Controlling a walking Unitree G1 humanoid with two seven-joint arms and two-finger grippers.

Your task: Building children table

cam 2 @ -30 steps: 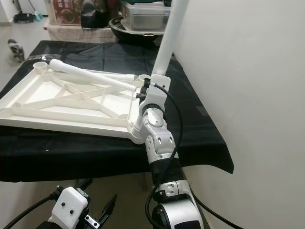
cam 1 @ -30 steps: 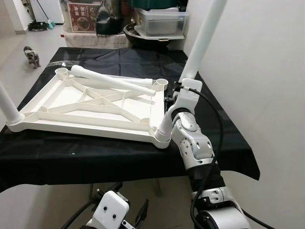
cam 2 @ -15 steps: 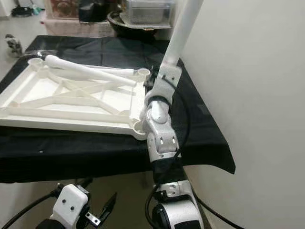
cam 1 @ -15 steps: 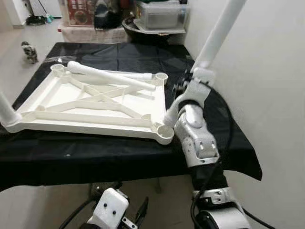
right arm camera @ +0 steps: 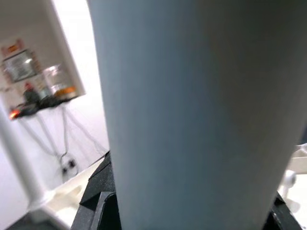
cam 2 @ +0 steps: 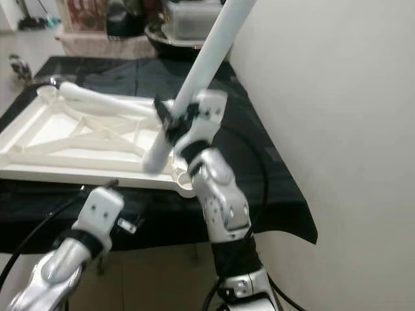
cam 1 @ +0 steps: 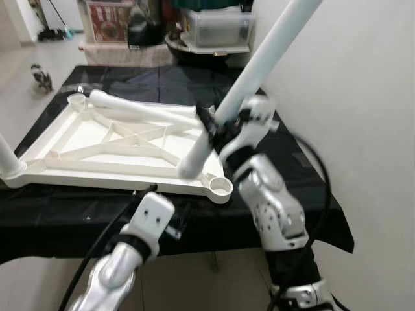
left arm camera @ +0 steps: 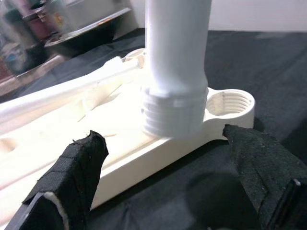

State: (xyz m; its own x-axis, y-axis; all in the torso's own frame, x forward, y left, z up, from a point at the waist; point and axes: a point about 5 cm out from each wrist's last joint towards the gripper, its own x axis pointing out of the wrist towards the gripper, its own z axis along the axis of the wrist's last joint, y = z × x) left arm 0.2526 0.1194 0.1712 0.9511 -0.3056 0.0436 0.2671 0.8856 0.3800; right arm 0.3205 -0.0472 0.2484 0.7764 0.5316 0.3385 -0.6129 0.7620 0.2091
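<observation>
An upturned white tabletop [cam 1: 84,139] lies on a black-draped table [cam 1: 84,214]. My right gripper [cam 1: 224,123] is shut on a white table leg [cam 1: 266,55], held tilted. The leg's threaded end [left arm camera: 173,112] hangs just above the tabletop, beside the empty front right corner socket [cam 1: 220,186]. My left gripper [left arm camera: 168,177] is open at the table's front edge, its fingers [left arm camera: 72,177] spread below that threaded end and touching nothing. A loose leg [cam 1: 139,110] lies across the tabletop. Another leg [cam 1: 6,159] stands in the front left corner.
A white wall [cam 1: 363,129] runs close along the table's right side. Bins and a dark pot [cam 1: 207,32] stand behind the table. A small dog [cam 1: 41,75] is on the floor at the far left. The black cloth hangs over the front edge.
The held leg has tilted, and its lower end has swung left from the corner socket to over the tabletop. My left arm has risen from below up to the table's front edge.
</observation>
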